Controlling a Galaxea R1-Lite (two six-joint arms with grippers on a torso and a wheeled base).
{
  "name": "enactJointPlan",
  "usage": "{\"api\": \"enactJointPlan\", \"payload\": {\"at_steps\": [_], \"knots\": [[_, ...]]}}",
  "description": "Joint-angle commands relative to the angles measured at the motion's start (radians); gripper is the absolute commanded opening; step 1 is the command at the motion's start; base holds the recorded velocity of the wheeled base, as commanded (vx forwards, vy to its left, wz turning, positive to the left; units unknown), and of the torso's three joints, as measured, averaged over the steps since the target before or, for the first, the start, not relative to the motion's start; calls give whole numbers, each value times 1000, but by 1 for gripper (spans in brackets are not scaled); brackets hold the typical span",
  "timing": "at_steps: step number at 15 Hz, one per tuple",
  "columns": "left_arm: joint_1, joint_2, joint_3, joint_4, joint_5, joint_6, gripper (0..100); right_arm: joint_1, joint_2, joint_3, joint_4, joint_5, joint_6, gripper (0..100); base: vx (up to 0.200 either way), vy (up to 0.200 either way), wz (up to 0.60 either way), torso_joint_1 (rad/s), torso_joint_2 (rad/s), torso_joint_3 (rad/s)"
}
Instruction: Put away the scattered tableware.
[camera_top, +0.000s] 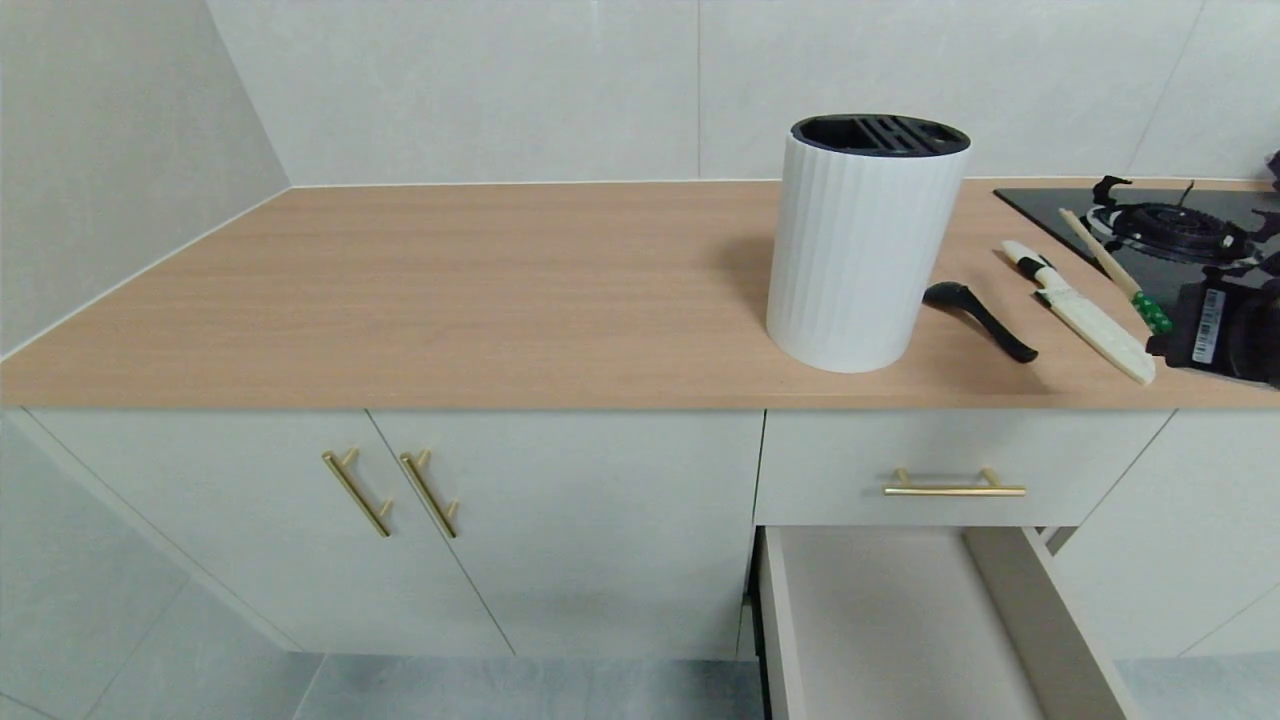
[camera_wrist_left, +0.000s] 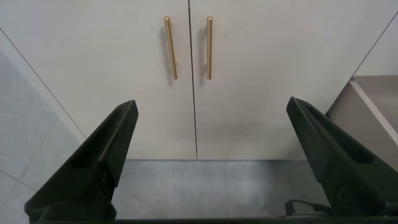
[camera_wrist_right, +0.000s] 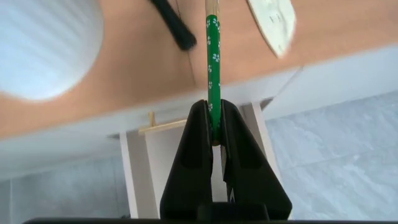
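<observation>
Although a white barcode sticker (camera_top: 1208, 325) sits on the right gripper (camera_wrist_right: 214, 115), its print is too small to read. That gripper is closed on the green end of a wooden chopstick (camera_top: 1108, 262), green with small white marks and no writing. It is at the right front edge of the counter (camera_top: 450, 290), and the stick slants back toward the stove (camera_top: 1170, 230). Just beside the chopstick lies a white knife (camera_top: 1080, 310), its tip toward the front edge. A black spoon (camera_top: 980, 318) lies between the knife and a white ribbed holder (camera_top: 860, 250) with a black slotted top; I cannot tell if they touch. Below the counter, a drawer (camera_top: 890, 620) stands pulled out. The left gripper (camera_wrist_left: 211, 106) hangs low with its fingers spread wide, facing two cabinet doors (camera_wrist_left: 249, 112) with gold handles.
</observation>
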Motion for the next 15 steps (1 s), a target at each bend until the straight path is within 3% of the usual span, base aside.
{"api": "enactJointPlan", "payload": {"at_steps": [1, 5, 9, 15], "knots": [[1, 2, 0, -1, 0, 0, 100, 15, -121, 92, 3, 3, -4, 0, 0, 0, 0, 0, 0, 0], [1, 0, 0, -1, 0, 0, 100, 37, -267, 155, 37, 179, -73, 0, 0, 0, 0, 0, 0, 0], [1, 2, 0, -1, 0, 0, 100, 37, -308, 112, 170, 241, -87, 0, 0, 0, 0, 0, 0, 0], [1, 0, 0, 1, 0, 0, 100, 55, -342, 83, 516, 353, -290, 0, 0, 0, 0, 0, 0, 0]]}}
